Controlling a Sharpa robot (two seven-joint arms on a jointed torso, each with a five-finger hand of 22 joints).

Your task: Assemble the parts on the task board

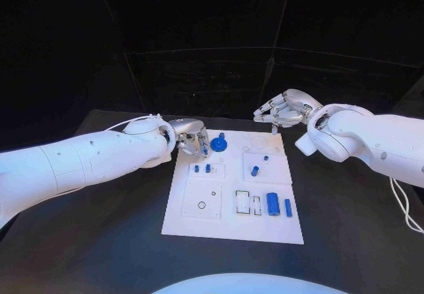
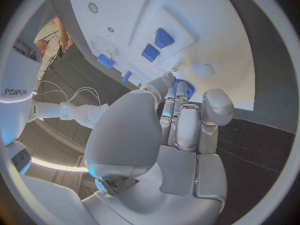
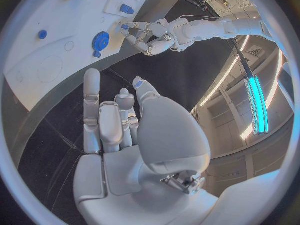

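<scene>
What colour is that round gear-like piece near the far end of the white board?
Blue. The round piece shows best in the head view.

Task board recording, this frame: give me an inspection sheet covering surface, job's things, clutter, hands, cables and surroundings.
Surface: black table, white task board lying at its middle.
Job's things: blue round part at the board's far edge; blue cylinder and thin blue bar lying on the near right; small blue pieces at centre left.
Clutter: nothing seen.
Hands: left hand pinches a small blue part beside the round part; right hand curled, holding nothing, beyond the board's far edge.
Cables: white cable along the left wrist.
Surroundings: dark backdrop.
</scene>
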